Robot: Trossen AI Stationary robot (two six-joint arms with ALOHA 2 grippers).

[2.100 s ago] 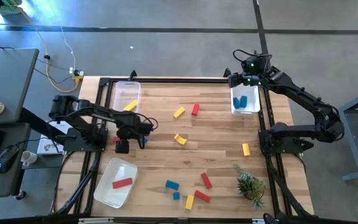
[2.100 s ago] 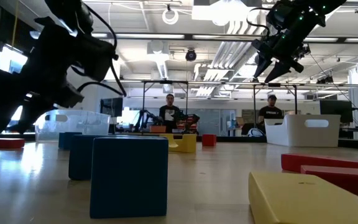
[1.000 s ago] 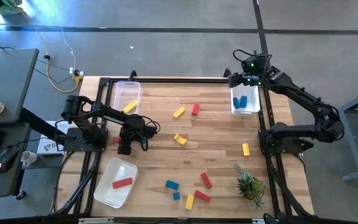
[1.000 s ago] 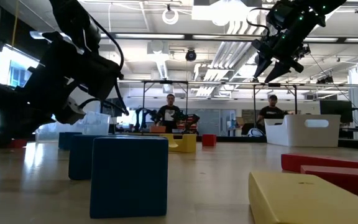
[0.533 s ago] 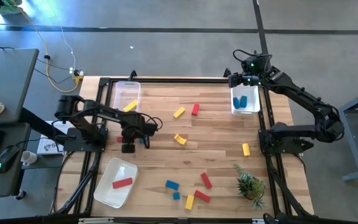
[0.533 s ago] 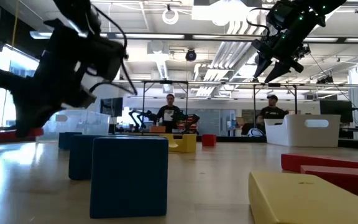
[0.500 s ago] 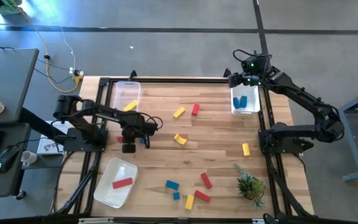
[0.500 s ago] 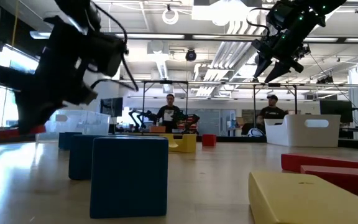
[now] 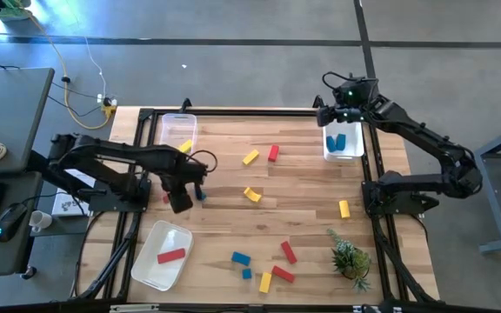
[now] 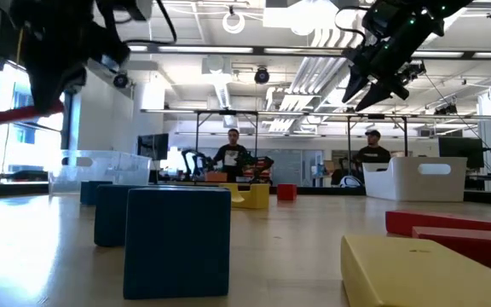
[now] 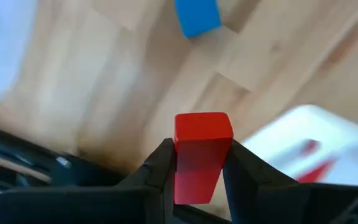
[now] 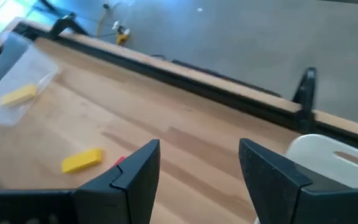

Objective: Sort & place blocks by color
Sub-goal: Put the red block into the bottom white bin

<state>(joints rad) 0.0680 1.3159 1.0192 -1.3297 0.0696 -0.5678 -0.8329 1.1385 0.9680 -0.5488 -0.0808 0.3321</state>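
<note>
My left gripper (image 9: 177, 198) hangs above the table's left side, shut on a red block (image 11: 202, 155); the low view shows that block (image 10: 24, 112) high above the tabletop. A blue block (image 9: 200, 194) lies on the wood just beside it. My right gripper (image 9: 329, 114) hovers open and empty at the far right, beside a white bin (image 9: 356, 149) with blue blocks in it. Other red, yellow and blue blocks lie scattered on the table, such as a yellow one (image 9: 250, 157) and a red one (image 9: 273, 153). My left gripper pinches the red block between its two fingers, on two opposite sides (image 11: 180, 163). The block's free end (image 11: 202, 126) sticks out past the fingertips. The fingers come from above, pointing almost straight down. The block is lifted clear of the table.
A clear bin (image 9: 174, 130) at the far left holds a yellow block (image 9: 185, 147). A white tray (image 9: 149, 261) at the near left holds a red block (image 9: 171, 256). A small green plant (image 9: 349, 256) stands near right. Several blocks lie along the near edge.
My left gripper has risen from just above the tabletop to well above it, having shut on the red block, which is now lifted high and clear. The blue block beside it stays on the table.
</note>
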